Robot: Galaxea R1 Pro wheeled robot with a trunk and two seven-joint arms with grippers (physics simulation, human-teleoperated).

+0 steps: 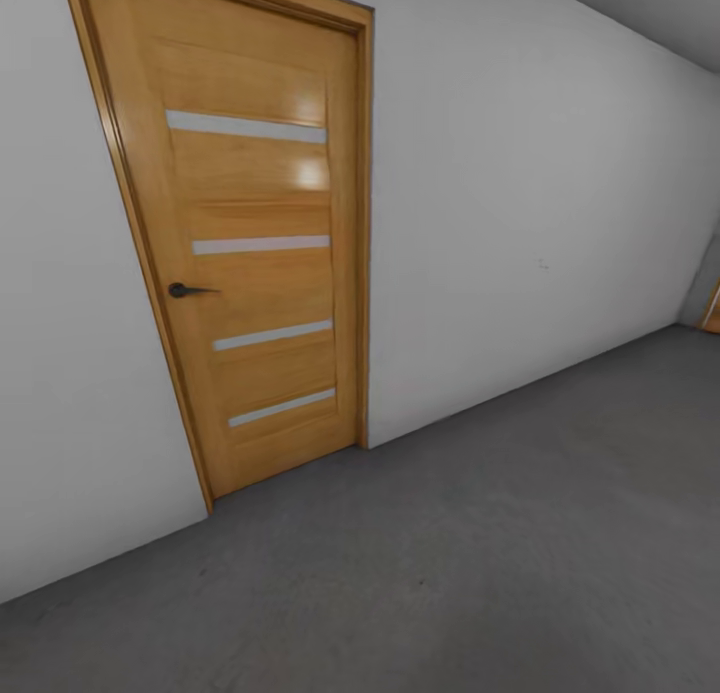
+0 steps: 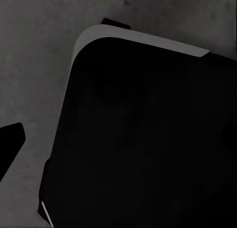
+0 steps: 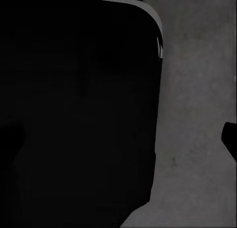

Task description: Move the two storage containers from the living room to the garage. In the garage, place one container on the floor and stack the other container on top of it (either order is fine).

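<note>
One wooden door (image 1: 250,243) stands shut in a pale grey wall (image 1: 520,203). The door has four thin light strips across it and one dark handle (image 1: 185,290) on its side. The floor (image 1: 480,563) in front of it is dark grey and rough, like concrete. Far off at the edge of the head view, a small bit of a second orange-brown door frame (image 1: 713,308) peeks out. In the left wrist view, one big black shape with a rounded corner and a thin grey edge, the robot's dark body (image 2: 148,139), sits over the same grey floor, and one dark tip (image 2: 10,144) pokes in from the side, likely a finger of the left gripper. In the right wrist view, that kind of big black rounded shape (image 3: 79,104) shows again, with one small dark tip (image 3: 230,136) at the side. I cannot tell if either gripper is wide or narrow. No orange-red box is near either gripper here.
</note>
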